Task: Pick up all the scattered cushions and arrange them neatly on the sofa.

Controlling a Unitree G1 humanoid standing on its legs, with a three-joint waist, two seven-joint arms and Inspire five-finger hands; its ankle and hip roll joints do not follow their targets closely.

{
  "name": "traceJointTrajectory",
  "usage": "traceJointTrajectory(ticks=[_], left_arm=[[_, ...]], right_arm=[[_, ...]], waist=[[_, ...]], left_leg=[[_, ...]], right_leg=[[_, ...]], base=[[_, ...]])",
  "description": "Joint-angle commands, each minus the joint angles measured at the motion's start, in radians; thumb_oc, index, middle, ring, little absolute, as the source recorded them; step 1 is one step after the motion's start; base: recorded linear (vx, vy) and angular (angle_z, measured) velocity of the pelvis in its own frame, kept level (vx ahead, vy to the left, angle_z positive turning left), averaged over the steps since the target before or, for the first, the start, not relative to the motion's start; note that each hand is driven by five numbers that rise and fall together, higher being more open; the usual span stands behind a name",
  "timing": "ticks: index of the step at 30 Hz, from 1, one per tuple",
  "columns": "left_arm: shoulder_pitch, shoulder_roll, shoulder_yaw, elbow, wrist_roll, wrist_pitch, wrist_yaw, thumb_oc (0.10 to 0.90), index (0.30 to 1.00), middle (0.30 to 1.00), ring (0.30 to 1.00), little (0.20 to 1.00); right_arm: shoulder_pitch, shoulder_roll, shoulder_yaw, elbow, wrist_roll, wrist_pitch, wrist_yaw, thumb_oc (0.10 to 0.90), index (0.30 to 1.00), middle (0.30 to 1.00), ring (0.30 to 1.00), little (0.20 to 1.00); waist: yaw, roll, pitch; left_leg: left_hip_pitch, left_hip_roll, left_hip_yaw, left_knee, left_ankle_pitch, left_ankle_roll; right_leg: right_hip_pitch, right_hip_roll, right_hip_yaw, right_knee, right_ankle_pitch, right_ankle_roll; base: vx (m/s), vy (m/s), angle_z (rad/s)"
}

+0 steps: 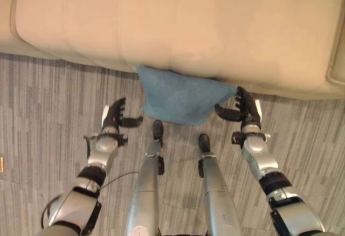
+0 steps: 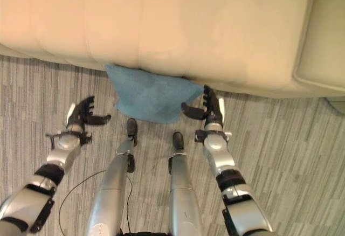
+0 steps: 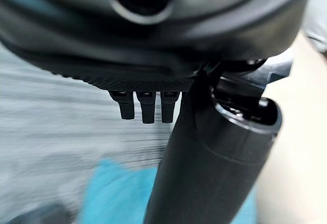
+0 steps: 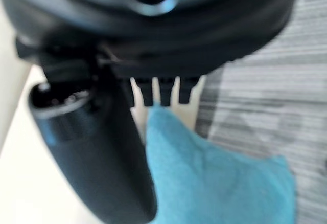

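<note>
Cushion (image 1: 180,98) is a soft teal-blue one, kind of fuzzy looking, lying on the grey striped carpet (image 1: 48,101) with its far edge tucked up against the front of the beige sofa (image 1: 172,20). Its long side runs along the sofa front, and the near edge sags to a rounded point toward the robot. Left robot hand (image 1: 114,116) hovers just off its left corner, right robot hand (image 1: 243,108) right by its right corner; both spread wide, thumbs out, gripping nothing.
</note>
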Motion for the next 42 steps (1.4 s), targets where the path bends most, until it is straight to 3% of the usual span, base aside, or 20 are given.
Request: traceJointTrajectory(ticks=[1, 9, 12, 15, 21, 22, 23, 25, 31, 35, 37, 38, 39, 42], left_arm=[[-0.065, 0.018, -0.022, -0.006, 0.002, -0.064, 0.037, 0.8, 0.9, 0.9, 0.9, 0.9], [-0.312, 0.021, -0.119, 0.149, -0.102, -0.026, -0.007, 0.8, 0.9, 0.9, 0.9, 0.9], [-0.369, 0.011, -0.15, 0.211, -0.109, -0.003, -0.024, 0.8, 0.9, 0.9, 0.9, 0.9], [-0.435, -0.026, -0.185, 0.272, -0.171, 0.038, -0.063, 0.8, 0.9, 0.9, 0.9, 0.9], [-0.481, -0.084, -0.215, 0.289, -0.261, 0.073, -0.166, 0.8, 0.9, 0.9, 0.9, 0.9], [-0.48, -0.098, -0.213, 0.288, -0.275, 0.074, -0.178, 0.649, 0.674, 0.674, 0.674, 0.674], [-0.476, -0.111, -0.212, 0.288, -0.28, 0.071, -0.19, 0.4, 0.3, 0.3, 0.3, 0.3], [-0.463, -0.123, -0.214, 0.284, -0.286, 0.065, -0.21, 0.4, 0.3, 0.3, 0.3, 0.3], [-0.385, -0.122, -0.168, 0.185, -0.341, 0.034, -0.195, 0.4, 0.3, 0.3, 0.3, 0.3], [-0.162, -0.124, -0.064, -0.076, -0.386, -0.039, -0.179, 0.4, 0.3, 0.3, 0.3, 0.3], [-0.155, -0.125, -0.064, -0.081, -0.385, -0.038, -0.177, 0.4, 0.3, 0.3, 0.3, 0.3], [0.017, -0.166, -0.031, -0.271, -0.419, -0.07, -0.214, 0.4, 0.3, 0.3, 0.3, 0.3], [0.073, -0.179, -0.021, -0.316, -0.419, -0.081, -0.225, 0.4, 0.3, 0.3, 0.3, 0.3], [0.206, -0.231, -0.013, -0.411, -0.447, -0.087, -0.271, 0.4, 0.3, 0.3, 0.3, 0.3]], right_arm=[[-0.066, -0.087, -0.006, -0.006, -0.005, -0.06, -0.075, 0.8, 0.9, 0.9, 0.9, 0.9], [-0.29, -0.068, 0.143, 0.139, 0.139, -0.036, -0.044, 0.8, 0.9, 0.9, 0.9, 0.9], [-0.339, -0.055, 0.209, 0.188, 0.161, -0.002, -0.025, 0.8, 0.9, 0.9, 0.9, 0.9], [-0.4, 0.0, 0.309, 0.223, 0.263, 0.039, 0.022, 0.8, 0.9, 0.9, 0.9, 0.9], [-0.469, 0.075, 0.426, 0.211, 0.469, 0.04, 0.183, 0.8, 0.9, 0.9, 0.9, 0.9], [-0.471, 0.096, 0.434, 0.211, 0.497, 0.035, 0.209, 0.598, 0.596, 0.596, 0.596, 0.596], [-0.478, 0.11, 0.449, 0.218, 0.513, 0.033, 0.234, 0.4, 0.3, 0.3, 0.3, 0.3], [-0.494, 0.127, 0.465, 0.22, 0.517, 0.023, 0.247, 0.4, 0.3, 0.3, 0.3, 0.3], [-0.425, 0.133, 0.408, 0.123, 0.438, -0.032, 0.188, 0.4, 0.3, 0.3, 0.3, 0.3], [-0.156, 0.103, 0.207, -0.092, 0.321, -0.108, 0.14, 0.4, 0.3, 0.3, 0.3, 0.3], [-0.148, 0.104, 0.207, -0.099, 0.319, -0.106, 0.138, 0.4, 0.3, 0.3, 0.3, 0.3], [0.063, 0.094, 0.094, -0.263, 0.258, -0.135, 0.156, 0.4, 0.3, 0.3, 0.3, 0.3], [0.132, 0.09, 0.065, -0.31, 0.215, -0.139, 0.154, 0.4, 0.3, 0.3, 0.3, 0.3], [0.302, 0.093, -0.013, -0.412, 0.133, -0.142, 0.163, 0.4, 0.3, 0.3, 0.3, 0.3]], waist=[[-0.001, 0.059, -0.02], [-0.007, 0.084, -0.02], [-0.008, 0.079, -0.02], [-0.009, 0.07, -0.02], [-0.009, 0.058, -0.02], [-0.007, 0.059, -0.02], [-0.006, 0.058, -0.02], [-0.006, 0.056, -0.02], [-0.014, 0.048, -0.02], [-0.023, 0.047, -0.02], [-0.023, 0.046, -0.02], [-0.032, 0.039, -0.02], [-0.032, 0.035, -0.02], [-0.047, 0.017, -0.069]], left_leg=[[-0.096, 0.023, -0.066, 0.099, -0.156, -0.06], [-0.292, 0.017, -0.078, 0.156, -0.154, -0.063], [-0.33, 0.016, -0.079, 0.164, -0.15, -0.063], [-0.379, 0.019, -0.081, 0.178, -0.145, -0.062], [-0.409, 0.017, -0.083, 0.192, -0.135, -0.062], [-0.407, 0.018, -0.083, 0.192, -0.135, -0.062], [-0.402, 0.019, -0.083, 0.189, -0.133, -0.062], [-0.389, 0.021, -0.086, 0.186, -0.131, -0.063], [-0.314, 0.026, -0.082, 0.159, -0.135, -0.062], [-0.165, 0.017, -0.07, 0.135, -0.161, -0.056], [-0.158, 0.017, -0.069, 0.132, -0.161, -0.056], [-0.014, 0.018, -0.064, 0.114, -0.189, -0.051], [0.022, 0.022, -0.058, 0.098, -0.159, -0.046], [0.177, 0.027, -0.043, 0.059, -0.186, -0.041]], right_leg=[[-0.021, 0.0, -0.04, -0.009, -0.055, -0.005], [-0.219, 0.007, -0.044, 0.063, -0.063, -0.005], [-0.259, 0.012, -0.049, 0.072, -0.058, -0.004], [-0.308, 0.019, -0.058, 0.077, -0.049, -0.007], [-0.343, 0.036, -0.061, 0.08, -0.034, -0.01], [-0.345, 0.037, -0.063, 0.08, -0.031, -0.011], [-0.341, 0.037, -0.063, 0.078, -0.027, -0.011], [-0.326, 0.041, -0.061, 0.068, -0.023, -0.013], [-0.259, 0.05, -0.058, 0.035, -0.014, -0.015], [-0.108, 0.05, -0.054, -0.018, -0.015, -0.015], [-0.101, 0.049, -0.054, -0.021, -0.015, -0.015], [0.041, 0.04, -0.051, -0.068, -0.014, -0.011], [0.077, 0.038, -0.052, -0.097, 0.023, -0.009], [0.238, 0.018, -0.037, -0.174, 0.034, 0.004]], base=[[-0.02, 0.02, -0.06], [0.0, -0.004, 0.0], [0.0, -0.034, -0.01], [0.0, -0.021, -0.05], [0.0, -0.005, -0.02], [0.0, 0.0, 0.0], [0.0, 0.0, 0.0], [0.0, 0.0, 0.0], [0.0, 0.0, 0.0], [0.0, 0.01, -0.04], [0.04, 0.029, -0.05], [0.0, 0.062, -0.06], [0.06, 0.09, -0.08], [0.14, 0.084, -0.09]])
